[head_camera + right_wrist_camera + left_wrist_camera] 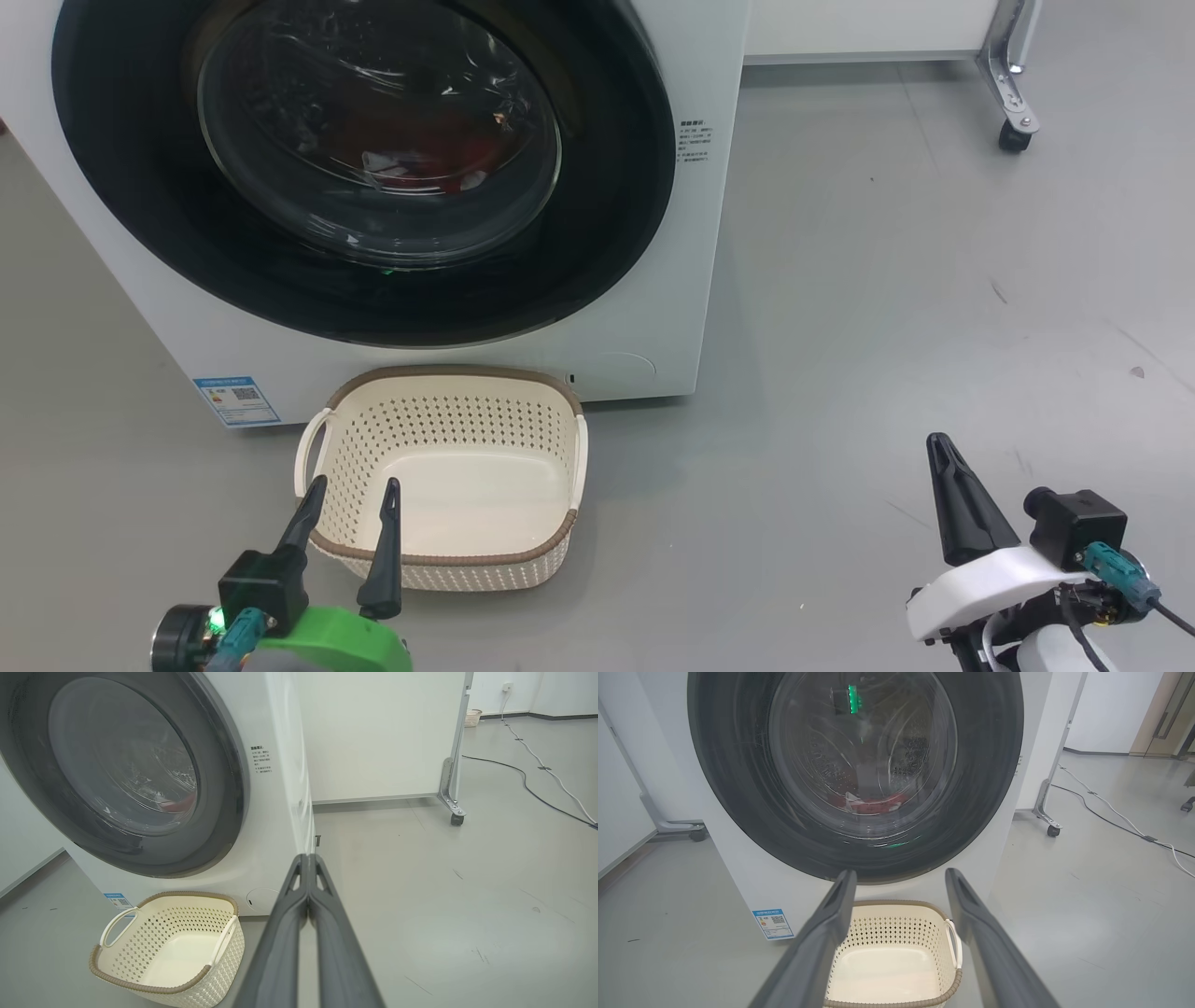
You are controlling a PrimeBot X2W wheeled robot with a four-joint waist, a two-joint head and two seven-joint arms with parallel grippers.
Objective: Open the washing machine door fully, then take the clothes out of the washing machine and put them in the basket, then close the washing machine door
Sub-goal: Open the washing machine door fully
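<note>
Up ahead of left gripper (355,483): door (131,187) shut flush on washer (187,345). Clothes (420,168) red, behind glass, low in drum. Basket (448,371) on floor (887,280) just beyond left fingertips, below door, close to washer foot. Left fingers apart, holding nothing. Right gripper (941,448) well right of basket, fingers pressed together on nothing. Blue label (236,399) left of basket.

Spread left tool (900,877) above empty basket (896,914), before shut washing machine door (738,788).
</note>
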